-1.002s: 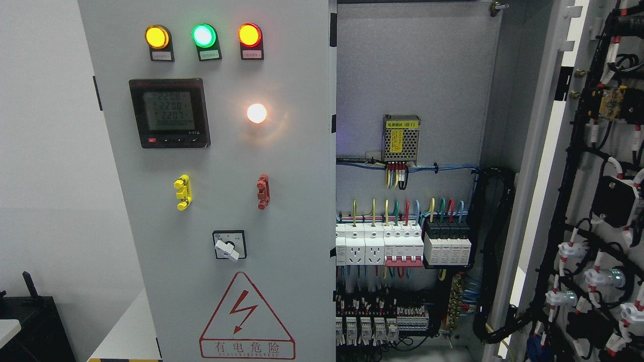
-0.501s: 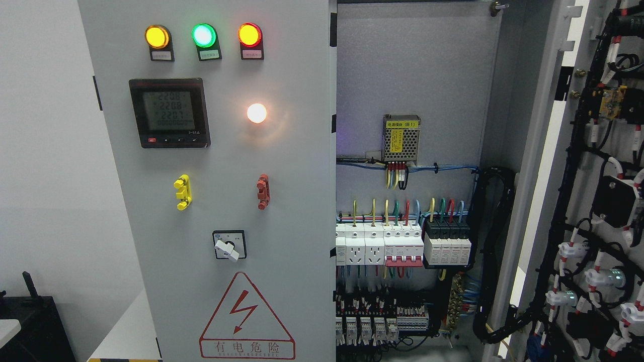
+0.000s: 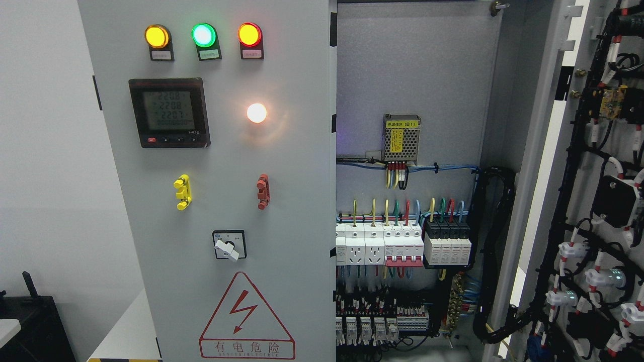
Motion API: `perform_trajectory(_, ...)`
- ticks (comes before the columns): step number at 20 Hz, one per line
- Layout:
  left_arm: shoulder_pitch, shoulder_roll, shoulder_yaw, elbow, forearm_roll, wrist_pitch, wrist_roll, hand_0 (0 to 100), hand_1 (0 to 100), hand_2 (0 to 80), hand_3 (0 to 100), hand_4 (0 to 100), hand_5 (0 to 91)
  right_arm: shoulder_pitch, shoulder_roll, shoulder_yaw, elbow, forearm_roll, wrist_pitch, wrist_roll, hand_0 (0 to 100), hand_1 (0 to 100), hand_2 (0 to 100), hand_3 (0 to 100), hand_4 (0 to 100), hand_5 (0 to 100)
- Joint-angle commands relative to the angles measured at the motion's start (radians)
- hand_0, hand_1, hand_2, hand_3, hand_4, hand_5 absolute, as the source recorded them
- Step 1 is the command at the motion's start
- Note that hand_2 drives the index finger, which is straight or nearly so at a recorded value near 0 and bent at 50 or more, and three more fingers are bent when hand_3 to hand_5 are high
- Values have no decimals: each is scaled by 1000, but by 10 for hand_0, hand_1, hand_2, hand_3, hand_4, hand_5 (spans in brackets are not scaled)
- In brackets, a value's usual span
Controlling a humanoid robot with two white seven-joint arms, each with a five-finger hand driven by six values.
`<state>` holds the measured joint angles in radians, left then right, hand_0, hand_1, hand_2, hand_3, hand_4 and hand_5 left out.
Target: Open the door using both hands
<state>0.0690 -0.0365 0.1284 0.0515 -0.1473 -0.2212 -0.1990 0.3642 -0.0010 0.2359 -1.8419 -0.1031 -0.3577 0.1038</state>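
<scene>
A grey electrical cabinet fills the head view. Its left door (image 3: 221,151) stands closed and carries three indicator lamps, a digital meter (image 3: 169,112), a lit white lamp, a yellow handle (image 3: 182,192), a red handle (image 3: 263,191), a rotary switch (image 3: 229,245) and a red warning triangle. The right door (image 3: 598,191) is swung wide open at the right edge, showing its wired inner side. Between them the cabinet interior (image 3: 407,125) lies exposed. Neither of my hands nor arms shows in the picture.
Inside sit a small power supply (image 3: 401,132), rows of breakers (image 3: 402,244) with coloured wires, and a black cable bundle (image 3: 495,241). A white wall is at the left, with a black object (image 3: 30,322) low at the corner.
</scene>
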Motion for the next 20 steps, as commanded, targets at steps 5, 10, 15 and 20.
perform_trajectory(5, 0, 0, 0, -1, 0, 0, 0, 0, 0, 0, 0, 42, 0, -139, -24, 20, 84, -4, 3, 0, 0, 0, 0, 0, 0, 0)
perform_trajectory(10, 0, 0, -1, -1, 0, 0, 0, 0, 0, 0, 0, 42, 0, -212, -25, 43, 107, -7, 13, -1, 0, 0, 0, 0, 0, 0)
perform_trajectory(15, 0, 0, 0, -1, 0, 0, -2, 0, 0, 0, 0, 42, 0, -287, -25, 34, 116, -10, 85, -12, 0, 0, 0, 0, 0, 0)
perform_trajectory(20, 0, 0, 0, -1, 0, 0, 0, 0, 0, 0, 0, 42, 0, -343, -24, 28, 130, -13, 109, -13, 0, 0, 0, 0, 0, 0)
